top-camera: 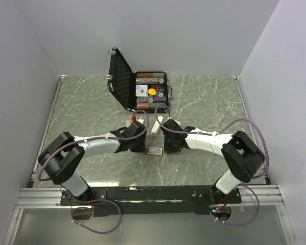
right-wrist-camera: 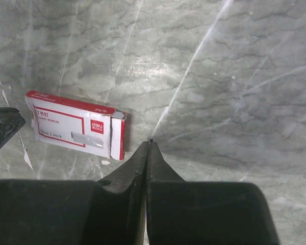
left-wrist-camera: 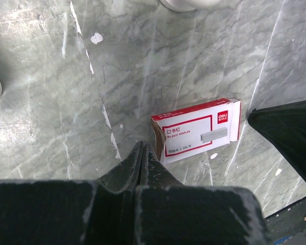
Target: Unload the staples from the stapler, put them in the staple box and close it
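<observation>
Though lowered close to the grey marbled table (top-camera: 81, 102), holding nothing on either side. On the left gripper (left-wrist-camera: 141, 155), jaws pressed together to a thin seam, nothing between them, tips just beside the torn-open cardboard end of the staple box (left-wrist-camera: 196, 130). On the right gripper (right-wrist-camera: 148, 148), jaws likewise closed to a hairline and empty, tips just off the box's opposite end, where a short flap stands ajar.

Lying flat on the table between the two grippers: the red-and-white staple box, printed face up, seen from above slightly nearer the bases than the fingertips. Staples not to be made out as loose strips in any view; only a grey printed strip on the box face.

Just behind the box, between the two wrists: a white elongated body, seemingly the stapler (top-camera: 157, 125), lying at a slant on the table and partly covered from above by the arms. Cannot tell whether open or closed. Showing only as a white rounded edge at the top of the left wrist view.

Beside it toward the left, a small red-and-white item (top-camera: 133, 119), too small to identify.

Farther back, well apart from the grippers: an open black case (top-camera: 120, 76), lid upright on its left, rows of poker chips (top-camera: 150, 77) inside.

Draped over both arms: purple cables (top-camera: 245, 122).
</observation>
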`<state>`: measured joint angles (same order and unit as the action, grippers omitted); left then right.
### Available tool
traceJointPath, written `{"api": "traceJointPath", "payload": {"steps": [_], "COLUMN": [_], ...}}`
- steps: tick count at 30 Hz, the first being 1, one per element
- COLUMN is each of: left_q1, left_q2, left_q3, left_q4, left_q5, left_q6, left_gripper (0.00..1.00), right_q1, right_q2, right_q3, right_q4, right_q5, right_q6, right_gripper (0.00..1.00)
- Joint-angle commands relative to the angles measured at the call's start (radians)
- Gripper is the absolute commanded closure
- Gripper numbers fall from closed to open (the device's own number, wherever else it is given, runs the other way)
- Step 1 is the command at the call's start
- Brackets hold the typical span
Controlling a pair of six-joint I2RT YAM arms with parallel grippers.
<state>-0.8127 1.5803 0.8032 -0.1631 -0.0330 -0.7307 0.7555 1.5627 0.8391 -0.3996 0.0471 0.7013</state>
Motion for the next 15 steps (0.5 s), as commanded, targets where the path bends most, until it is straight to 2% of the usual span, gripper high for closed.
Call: {"api": "traceJointPath", "payload": {"steps": [1, 15], "left_q1": [-0.005, -0.005], "left_q2": [0.021, 0.104], "left_q3": [0.031, 0.057], "left_q4": [0.002, 0.022], "left_q5": [-0.004, 0.065], "left_q6": [-0.015, 0.004], "left_gripper": [0.99, 0.99], "right_q1": [-0.005, 0.004], "right_q2": [0.031, 0.099], "right_q3": [0.021, 0.083], "right_q4": [0.042, 0.091], "right_q5": [-0.018, -0.108], "right_q6": [0.001, -0.008], "right_gripper": [1.00, 1.00]}}
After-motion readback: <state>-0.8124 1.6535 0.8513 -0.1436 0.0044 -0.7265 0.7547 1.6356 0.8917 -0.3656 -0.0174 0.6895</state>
